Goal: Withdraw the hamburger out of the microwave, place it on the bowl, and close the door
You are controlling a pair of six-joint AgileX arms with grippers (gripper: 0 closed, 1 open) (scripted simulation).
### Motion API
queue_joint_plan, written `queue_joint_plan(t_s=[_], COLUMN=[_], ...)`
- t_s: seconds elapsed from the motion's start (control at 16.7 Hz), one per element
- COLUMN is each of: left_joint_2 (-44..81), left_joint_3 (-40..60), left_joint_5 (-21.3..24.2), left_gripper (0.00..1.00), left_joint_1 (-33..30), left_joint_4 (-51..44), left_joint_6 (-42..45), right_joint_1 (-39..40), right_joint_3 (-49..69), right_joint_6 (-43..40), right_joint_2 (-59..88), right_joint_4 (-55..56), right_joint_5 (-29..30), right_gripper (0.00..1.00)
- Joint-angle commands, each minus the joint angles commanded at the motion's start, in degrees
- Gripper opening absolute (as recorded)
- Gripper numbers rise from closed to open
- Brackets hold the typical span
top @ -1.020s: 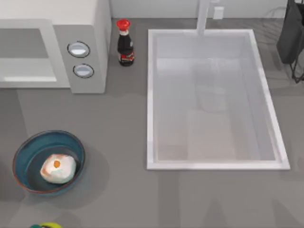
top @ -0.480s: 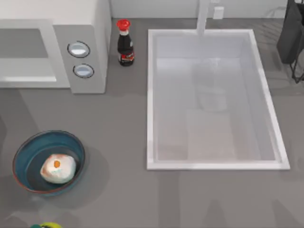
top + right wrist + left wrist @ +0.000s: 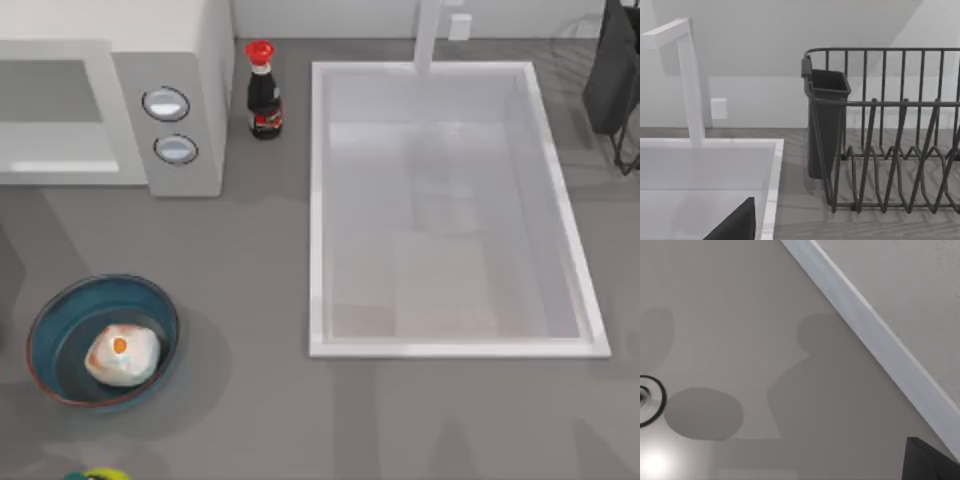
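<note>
top view: hamburger [image 3: 122,354] sits in bowl [image 3: 60,318] (microwave [image 3: 190,60] door [image 3: 55,110] open).

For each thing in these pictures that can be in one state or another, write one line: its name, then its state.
hamburger: lying inside the bowl, orange spot up.
bowl: upright on the table, holding the hamburger.
door: open, swung away from the microwave's front.
microwave: open.
sauce bottle: upright, red cap on.
sink: nothing in its basin.
dish rack: no dishes in it.
</note>
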Motion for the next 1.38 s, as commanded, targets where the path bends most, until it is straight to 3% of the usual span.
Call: queue_joint_plan(t_s=[0.18,0.6,1.08,1.38], left_joint_2=[-2.29,-10.47,-10.31,2.37], left_joint_3=[-1.45,-6.42,-5.95,1.52], left_joint_5=[-4.07,-17.44,-18.97,-19.7], left_gripper=[0.0,0.0,0.0,0.0], left_joint_1=[-5.67,-25.63,-27.17,-28.31], left_joint_4=[0.01,0.11,0.57,5.46], left_joint_6=[-4.33,-18.62,-20.28,-20.89], right_joint_1=[0.0,0.0,0.0,0.0], right_joint_3=[0.0,0.0,0.0,0.0], right_joint_6=[0.0,0.0,0.0,0.0], right_joint_2=[0.0,0.0,0.0,0.0], right_joint_4=[0.0,0.0,0.0,0.0], right_joint_5=[0.0,0.0,0.0,0.0], right_gripper=[1.0,1.0,1.0,1.0])
